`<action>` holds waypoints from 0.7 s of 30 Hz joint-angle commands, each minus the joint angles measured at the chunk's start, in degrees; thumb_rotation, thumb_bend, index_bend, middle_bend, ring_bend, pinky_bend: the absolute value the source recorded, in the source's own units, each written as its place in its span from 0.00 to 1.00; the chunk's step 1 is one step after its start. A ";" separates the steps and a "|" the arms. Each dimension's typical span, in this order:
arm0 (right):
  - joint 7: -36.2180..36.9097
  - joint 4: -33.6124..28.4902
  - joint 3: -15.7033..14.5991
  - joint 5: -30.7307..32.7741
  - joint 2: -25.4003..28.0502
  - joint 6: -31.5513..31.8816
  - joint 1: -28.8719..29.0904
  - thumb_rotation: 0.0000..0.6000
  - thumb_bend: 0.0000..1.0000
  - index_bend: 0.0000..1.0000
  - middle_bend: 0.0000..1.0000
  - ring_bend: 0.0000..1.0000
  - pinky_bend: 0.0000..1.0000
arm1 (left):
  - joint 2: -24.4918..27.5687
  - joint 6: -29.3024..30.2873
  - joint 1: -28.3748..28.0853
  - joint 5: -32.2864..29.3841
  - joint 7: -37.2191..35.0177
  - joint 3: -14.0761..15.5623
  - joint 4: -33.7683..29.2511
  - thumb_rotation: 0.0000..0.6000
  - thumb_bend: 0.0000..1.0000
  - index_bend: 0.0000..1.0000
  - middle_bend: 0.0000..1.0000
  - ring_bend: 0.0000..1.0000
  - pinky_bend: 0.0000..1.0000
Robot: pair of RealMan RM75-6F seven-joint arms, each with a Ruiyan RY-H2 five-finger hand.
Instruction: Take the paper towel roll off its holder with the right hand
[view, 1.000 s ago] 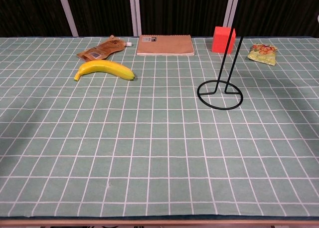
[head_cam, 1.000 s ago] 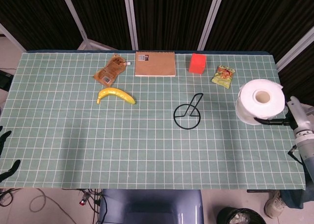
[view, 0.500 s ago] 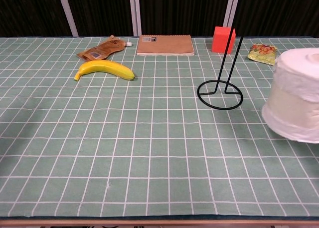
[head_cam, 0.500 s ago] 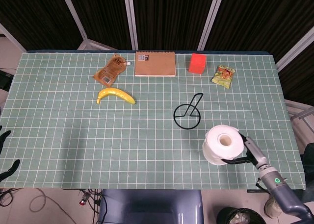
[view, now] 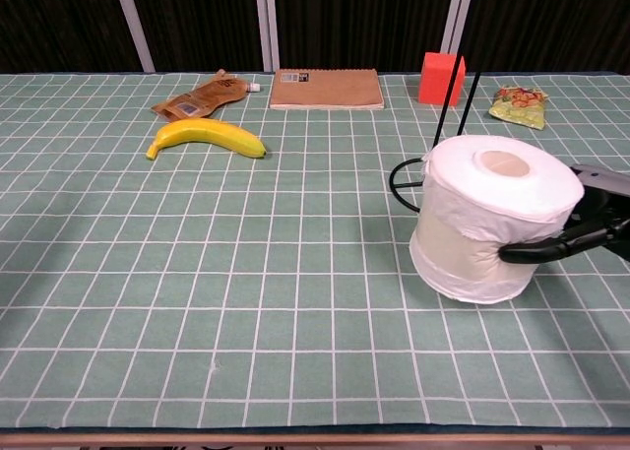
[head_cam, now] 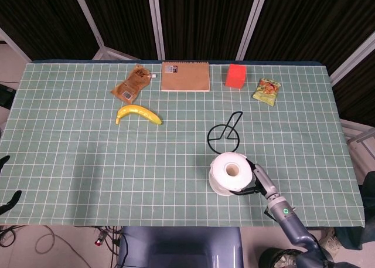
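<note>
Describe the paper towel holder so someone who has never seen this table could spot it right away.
On the green checked tablecloth, look just right of centre, behind the white paper towel roll that the right hand holds. The holder is a bare black wire ring lying flat with two thin rods rising from it. It is the only wire frame there; everything around it is solid and coloured.

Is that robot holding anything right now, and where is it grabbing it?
Yes: the right hand grips the paper towel roll around its side. The left hand holds nothing.
</note>
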 commanded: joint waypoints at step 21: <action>-0.12 -2.30 -3.25 2.33 4.27 -5.14 5.62 1.00 0.00 0.00 0.00 0.00 0.00 | -0.34 -0.40 -0.18 0.05 1.07 0.15 -0.12 1.00 0.23 0.15 0.00 0.00 0.03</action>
